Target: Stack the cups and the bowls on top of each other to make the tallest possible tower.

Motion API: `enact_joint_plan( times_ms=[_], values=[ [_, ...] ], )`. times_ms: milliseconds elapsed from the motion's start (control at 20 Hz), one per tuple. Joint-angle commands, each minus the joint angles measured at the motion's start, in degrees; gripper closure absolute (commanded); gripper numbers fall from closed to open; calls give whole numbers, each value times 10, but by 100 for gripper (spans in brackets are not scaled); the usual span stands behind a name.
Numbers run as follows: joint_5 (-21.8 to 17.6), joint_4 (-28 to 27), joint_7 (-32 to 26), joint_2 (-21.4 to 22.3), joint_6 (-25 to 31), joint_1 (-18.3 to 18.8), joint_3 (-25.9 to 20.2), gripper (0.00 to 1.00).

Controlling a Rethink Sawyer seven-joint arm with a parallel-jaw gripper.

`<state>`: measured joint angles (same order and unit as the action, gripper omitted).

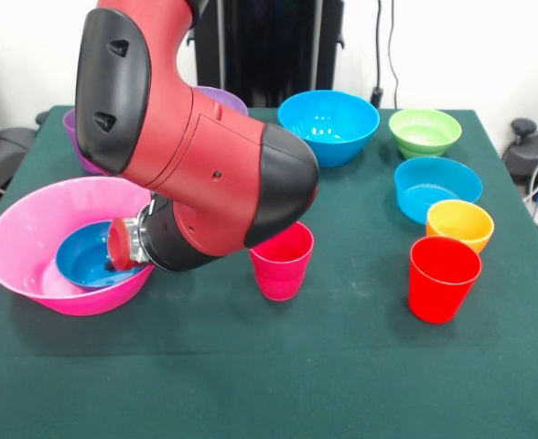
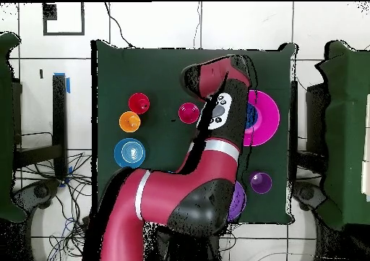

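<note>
With the arm's wrist low over the huge pink bowl (image 1: 31, 261) at the table's (image 1: 342, 366) near left, where a blue bowl (image 1: 81, 256) sits nested, the gripper is hidden and its state cannot be told; any release should be centred and level so the tower seats squarely.

Green table (image 1: 251, 366); black cables (image 1: 536, 178), perhaps.
</note>
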<state>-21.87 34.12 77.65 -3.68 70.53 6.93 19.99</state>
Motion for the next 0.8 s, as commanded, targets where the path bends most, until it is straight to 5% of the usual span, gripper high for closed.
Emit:
enact_joint_plan(
  times_ms=[50,800],
  values=[
    [-38,18,-155,-16,-56,10,-58,100],
    [-17,51,-93,4,-55,0,-61,100]
  ],
)
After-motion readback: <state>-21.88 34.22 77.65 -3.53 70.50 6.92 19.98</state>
